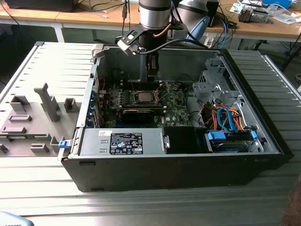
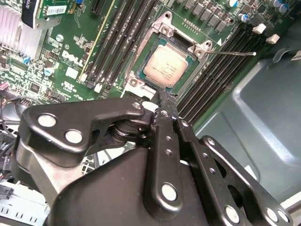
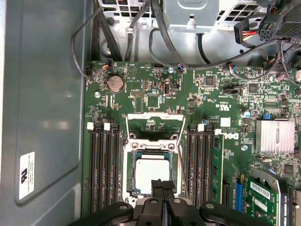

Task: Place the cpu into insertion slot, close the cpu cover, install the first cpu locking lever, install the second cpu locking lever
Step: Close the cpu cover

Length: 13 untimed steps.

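- gripper (image 3: pixel 161 184): fingers together, nothing between them; tips hang well above the insertion slot (image 3: pixel 128 165), nearer its cover-hinge side; no contact with the chip
- cpu (image 3: pixel 151 174) lies flat inside the insertion slot, silvery top fully bare, sides square to the rim in both wrist views
- cpu cover (image 3: pixel 155 116) is swung open on the side of the insertion slot nearer the gripper; green board shows through its window
- thin lever rod (image 2: pixel 233 54) juts sideways from the insertion slot, unlatched
- judged: placing looks done; closing the cover is the step in hand
- to do it well: meet the cover's free edge, not its window; push in an arc about the hinge; stay off the chip top; keep the lever rod clear so the frame beds flat on the rim
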Each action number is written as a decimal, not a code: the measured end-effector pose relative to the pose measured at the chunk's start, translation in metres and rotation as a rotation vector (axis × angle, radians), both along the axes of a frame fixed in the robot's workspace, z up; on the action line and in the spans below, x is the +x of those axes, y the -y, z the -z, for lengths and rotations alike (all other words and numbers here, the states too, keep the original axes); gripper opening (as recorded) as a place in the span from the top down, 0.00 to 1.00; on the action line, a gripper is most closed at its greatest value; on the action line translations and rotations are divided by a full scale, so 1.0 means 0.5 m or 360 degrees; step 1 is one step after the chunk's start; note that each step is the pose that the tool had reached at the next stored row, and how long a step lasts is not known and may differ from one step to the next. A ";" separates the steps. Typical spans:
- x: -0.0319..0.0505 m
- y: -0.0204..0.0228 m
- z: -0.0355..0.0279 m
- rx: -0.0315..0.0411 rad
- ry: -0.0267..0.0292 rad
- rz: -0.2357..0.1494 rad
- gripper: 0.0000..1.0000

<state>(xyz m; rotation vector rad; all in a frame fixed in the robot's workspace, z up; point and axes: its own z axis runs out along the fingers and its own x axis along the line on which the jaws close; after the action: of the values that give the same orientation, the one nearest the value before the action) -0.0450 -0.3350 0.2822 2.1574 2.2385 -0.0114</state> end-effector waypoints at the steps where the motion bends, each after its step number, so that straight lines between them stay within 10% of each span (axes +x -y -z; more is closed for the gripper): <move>1: 0.002 0.0000 0.000 0.0000 0.00000 0.0000 0.89; 13: 0.024 0.0000 0.000 -0.0002 -0.00003 0.0000 0.89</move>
<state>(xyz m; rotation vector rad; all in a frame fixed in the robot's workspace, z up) -0.0330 -0.3350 0.2822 2.1567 2.2380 -0.0132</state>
